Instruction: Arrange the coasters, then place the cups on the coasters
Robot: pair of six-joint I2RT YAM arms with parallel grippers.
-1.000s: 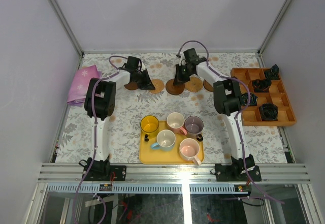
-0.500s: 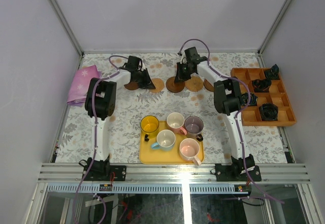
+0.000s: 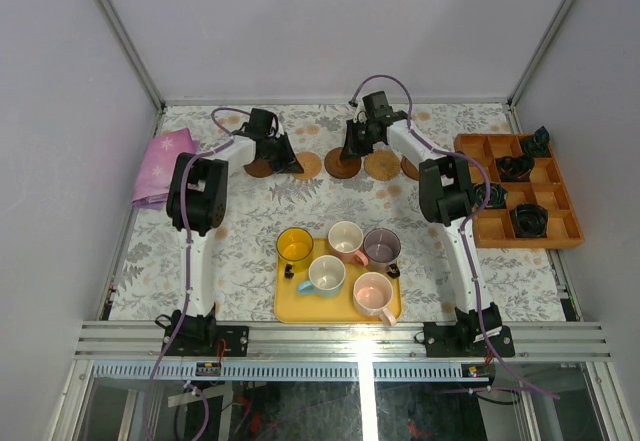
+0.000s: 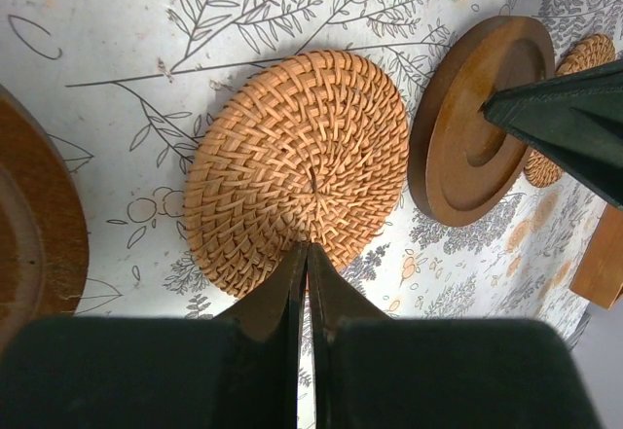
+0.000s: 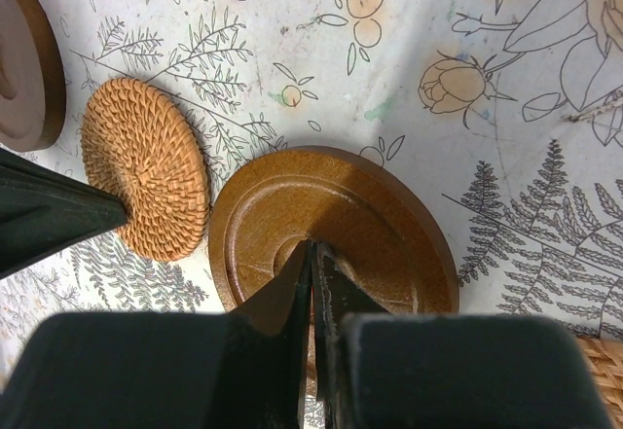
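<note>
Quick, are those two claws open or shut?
Left gripper: jaws closed, holding nothing, tips at the woven coaster edge.
Right gripper: jaws closed, holding nothing, tips over a brown coaster.

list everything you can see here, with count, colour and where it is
coasters: 5, three dark brown, two tan woven, in a row on the far half of the table
cups: 5, yellow, blue, two pink, purple-grey, all on the tray
tray: 1, yellow, near centre
cloth: 1, pink, far left
organiser: 1, orange, right edge, black parts inside
table: 1, floral cover
left gripper: shut, tip at a tan coaster's edge
right gripper: shut, tip over a dark brown coaster
</note>
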